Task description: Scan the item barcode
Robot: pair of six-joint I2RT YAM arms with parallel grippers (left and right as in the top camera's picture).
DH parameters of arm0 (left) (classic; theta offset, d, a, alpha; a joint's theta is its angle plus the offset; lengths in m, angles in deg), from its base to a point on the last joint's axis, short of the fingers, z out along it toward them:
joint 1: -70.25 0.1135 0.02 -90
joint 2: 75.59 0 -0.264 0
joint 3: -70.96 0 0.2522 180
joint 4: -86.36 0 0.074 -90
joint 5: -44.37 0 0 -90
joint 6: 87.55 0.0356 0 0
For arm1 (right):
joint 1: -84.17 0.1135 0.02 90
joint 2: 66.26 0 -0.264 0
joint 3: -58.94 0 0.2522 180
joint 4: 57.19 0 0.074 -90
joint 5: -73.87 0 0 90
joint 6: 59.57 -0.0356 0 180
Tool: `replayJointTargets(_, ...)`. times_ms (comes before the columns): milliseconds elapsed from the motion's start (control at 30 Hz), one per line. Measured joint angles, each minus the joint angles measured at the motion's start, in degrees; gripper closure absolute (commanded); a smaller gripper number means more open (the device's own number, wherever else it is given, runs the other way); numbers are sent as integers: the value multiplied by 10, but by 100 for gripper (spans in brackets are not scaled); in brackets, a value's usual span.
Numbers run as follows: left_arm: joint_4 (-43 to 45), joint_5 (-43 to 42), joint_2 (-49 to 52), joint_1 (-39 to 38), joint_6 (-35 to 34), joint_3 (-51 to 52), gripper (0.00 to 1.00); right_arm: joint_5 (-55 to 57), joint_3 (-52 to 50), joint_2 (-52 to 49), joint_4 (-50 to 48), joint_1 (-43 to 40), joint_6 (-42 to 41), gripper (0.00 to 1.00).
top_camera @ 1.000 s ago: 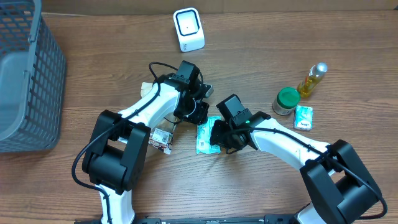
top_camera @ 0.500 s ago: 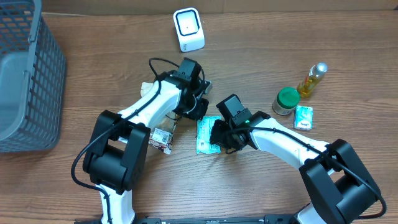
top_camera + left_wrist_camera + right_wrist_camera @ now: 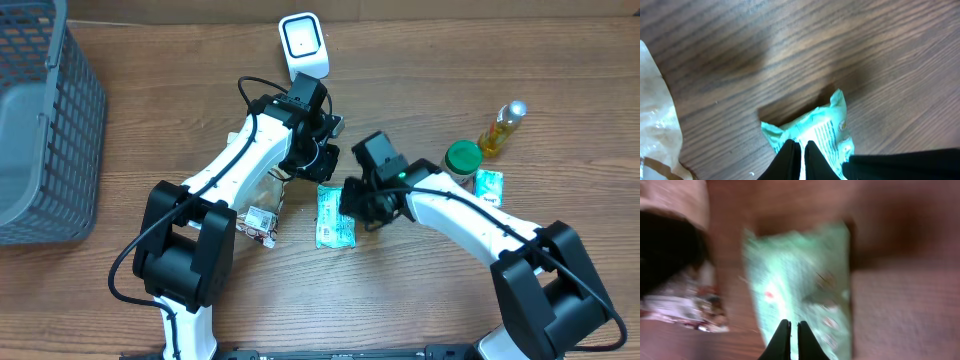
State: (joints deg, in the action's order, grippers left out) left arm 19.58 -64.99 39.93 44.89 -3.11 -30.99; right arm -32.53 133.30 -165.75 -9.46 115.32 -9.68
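Looking at a green packet [image 3: 335, 217] lying flat on the wooden table [image 3: 450, 60], centre of the overhead frame, just below the left gripper [image 3: 321, 172] and just left of the right gripper [image 3: 355, 200]. Both pairs of fingers pressed together. Grey basket [image 3: 40, 130] far left, white scanner [image 3: 303, 45] top centre.

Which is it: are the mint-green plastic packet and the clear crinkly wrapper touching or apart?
Apart. The overhead view shows bare wood between the mint-green plastic packet and the clear crinkly wrapper.
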Motion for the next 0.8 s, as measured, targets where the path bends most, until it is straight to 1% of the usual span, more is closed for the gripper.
replayJointTargets(333, -11, -2, 0, 0, 0, 0, 88, 14, 6, 4, -48, -23, 19, 92)
replayJointTargets(500, -7, -2, 0, 0, 0, 22, 87, 18, 6, -18, -53, -23, 22, 93)
replayJointTargets(667, 29, -2, 0, -2, 0, 67, 87, 29, 6, -45, -54, -23, 23, 94)
replayJointTargets(800, 86, -3, 0, -5, 0, 112, 86, 47, 6, -46, -55, -23, 24, 93)
